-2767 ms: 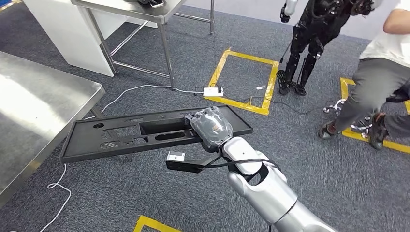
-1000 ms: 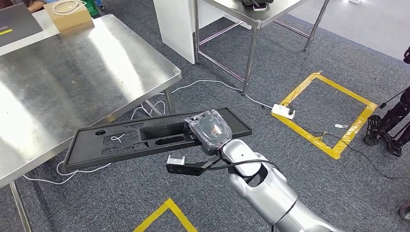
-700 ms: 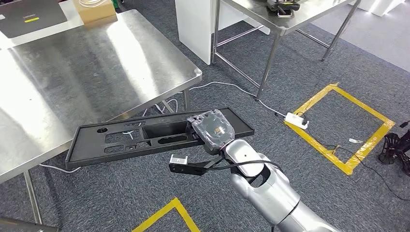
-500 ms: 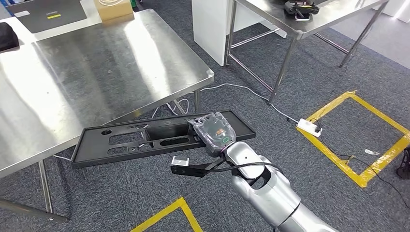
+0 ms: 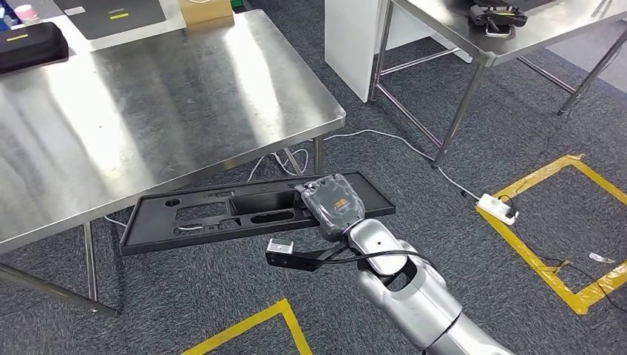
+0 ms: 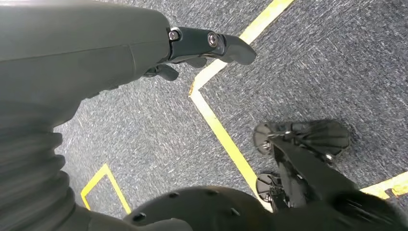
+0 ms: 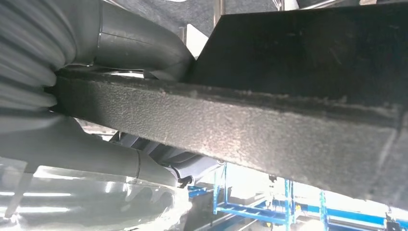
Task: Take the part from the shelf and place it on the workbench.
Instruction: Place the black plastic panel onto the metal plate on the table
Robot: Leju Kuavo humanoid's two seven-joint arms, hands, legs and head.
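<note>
Right wrist view, close range. A black part [image 7: 269, 130] with a rough, grainy edge is seen running across the frame from the grey ribbed cover [image 7: 26, 57] outward, its broad dark face [image 7: 308, 53] spread beyond the edge. The right hand [image 7: 101, 96] is clamped on the part: a thick grey thumb [image 7: 139, 41] is laid against one side, and the fingers [image 7: 96, 156] are pressed against the opposite side, so the edge is gripped between them. A clear plastic wrap [image 7: 96, 192] is noted over the hand. Blue metal racking [image 7: 269, 204] is glimpsed past the part, brightly lit and blurred. A patch of grey carpet [image 7: 159, 9] is visible beside the thumb.
</note>
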